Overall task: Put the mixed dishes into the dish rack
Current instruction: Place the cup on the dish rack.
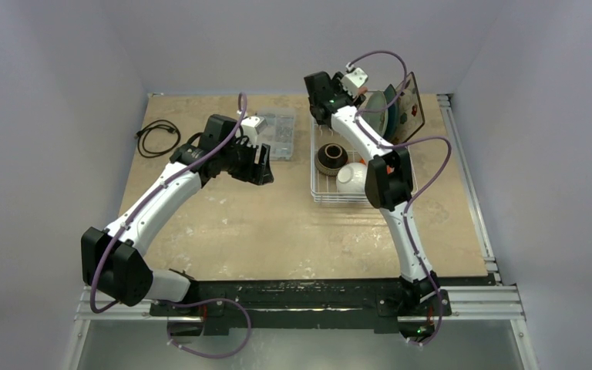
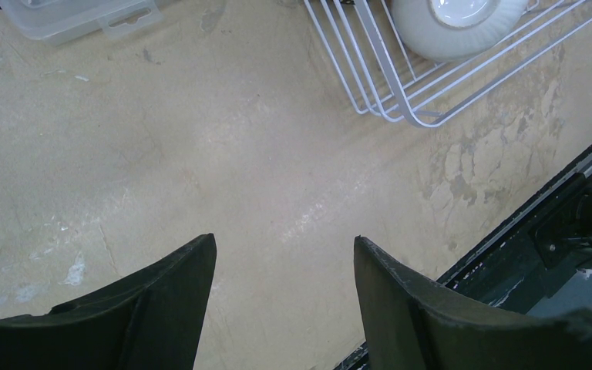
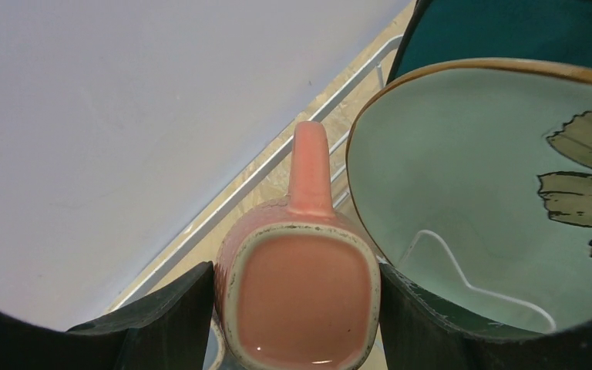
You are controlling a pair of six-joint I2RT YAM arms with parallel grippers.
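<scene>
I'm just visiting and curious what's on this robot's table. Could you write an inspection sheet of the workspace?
Surface: worn, stained tan tabletop.
Job's things: white wire dish rack holds round brown bowl, round white bowl, round pale green plate, square dark teal plate; salmon-pink ceramic mug at its far end.
Clutter: clear plastic compartment box; coiled black cord.
Grippers: left fingers open, empty; right fingers flank the mug, grip unclear.
Cables: purple cables loop along both arms.
Surroundings: plain pale walls, metal frame rails.

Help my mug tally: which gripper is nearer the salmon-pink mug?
Right: the right gripper grips the salmon-pink mug; the left gripper hovers left of the dish rack.
</scene>
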